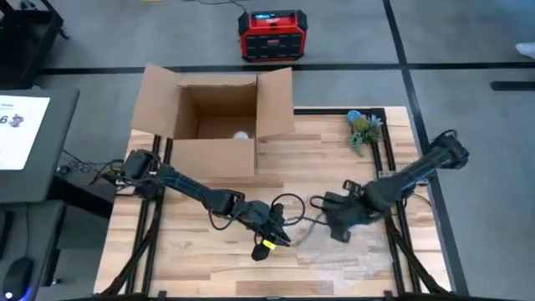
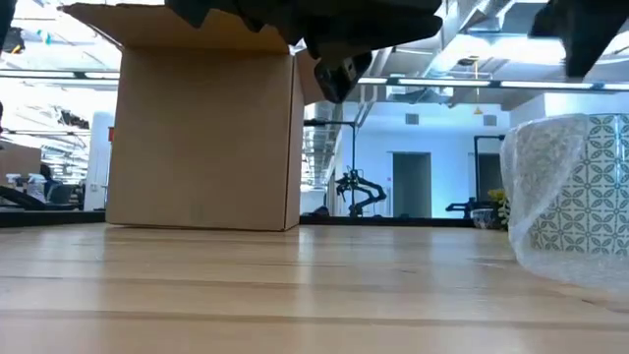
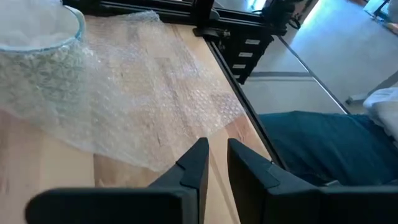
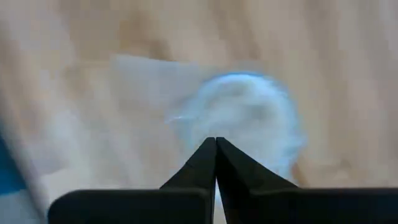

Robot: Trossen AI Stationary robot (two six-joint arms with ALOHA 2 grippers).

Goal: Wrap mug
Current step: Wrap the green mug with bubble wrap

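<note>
1. Right hand [image 1: 334,219] hovers low over the near-right part of the counter [image 1: 209,259], its fingers [image 4: 216,163] pressed together with nothing visibly between them
2. Left hand [image 1: 276,230] hangs near the counter's middle; its fingers [image 3: 194,167] stand a slight gap apart and grip nothing
3. Bubble wrap [image 3: 155,99] lies spread on the wood, and the mug [image 2: 580,192], patterned in teal, stands on it with wrap already drawn up round its side
4. Judging by this, the wrapping is partly done: a wide flap of wrap lies loose toward the counter's near edge
5. To do the step well, pinch that free flap near its edge, lift it clear of the wood, and fold it over the mug while the other hand steadies the mug so it does not tip or roll
6. Cardboard box [image 1: 213,117] waits open at the far-left
</note>
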